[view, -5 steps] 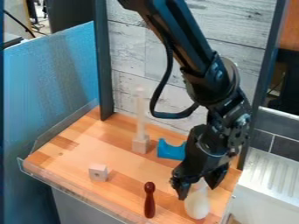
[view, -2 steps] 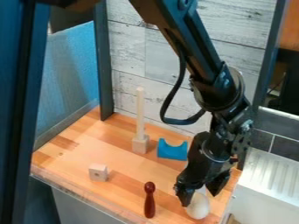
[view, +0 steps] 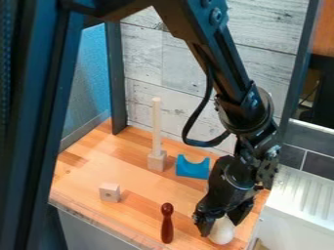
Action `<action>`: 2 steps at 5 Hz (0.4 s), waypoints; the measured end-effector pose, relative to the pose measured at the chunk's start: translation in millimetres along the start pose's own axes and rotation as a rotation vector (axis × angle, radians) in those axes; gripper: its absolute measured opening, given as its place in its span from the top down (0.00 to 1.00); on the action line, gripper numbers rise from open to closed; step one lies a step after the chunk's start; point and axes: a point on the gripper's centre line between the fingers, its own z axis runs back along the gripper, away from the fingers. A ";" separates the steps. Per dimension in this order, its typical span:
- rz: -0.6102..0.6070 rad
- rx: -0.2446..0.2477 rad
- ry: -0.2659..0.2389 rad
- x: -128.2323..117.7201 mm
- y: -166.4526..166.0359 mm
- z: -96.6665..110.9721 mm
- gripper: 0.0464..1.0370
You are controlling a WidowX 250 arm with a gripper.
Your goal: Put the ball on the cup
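The gripper hangs low over the front right of the wooden table, pointing down. Its two fingers stand apart, one on each side of the top of a white rounded object, possibly the ball. That object rests on the table, its upper part hidden by the gripper; whether the fingers touch it I cannot tell. Behind and left of the gripper is a blue block with a curved notch. I cannot make out which thing is the cup.
A dark red pin-shaped piece stands just left of the gripper. Farther left lies a small wooden cube with a hole. A tall wooden peg on a square base rises near the back. A white ridged surface borders the table's right.
The gripper has come down farther over the white object, covering its narrow upper part. Upper arm links have swung into the view's left side. The table pieces have kept their places.
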 end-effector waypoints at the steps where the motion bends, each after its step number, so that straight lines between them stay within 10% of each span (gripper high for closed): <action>1: -0.001 0.028 0.005 -1.4 0.6 -7.2 0.09; 2: -0.005 0.030 0.031 -3.1 -1.1 -5.3 0.29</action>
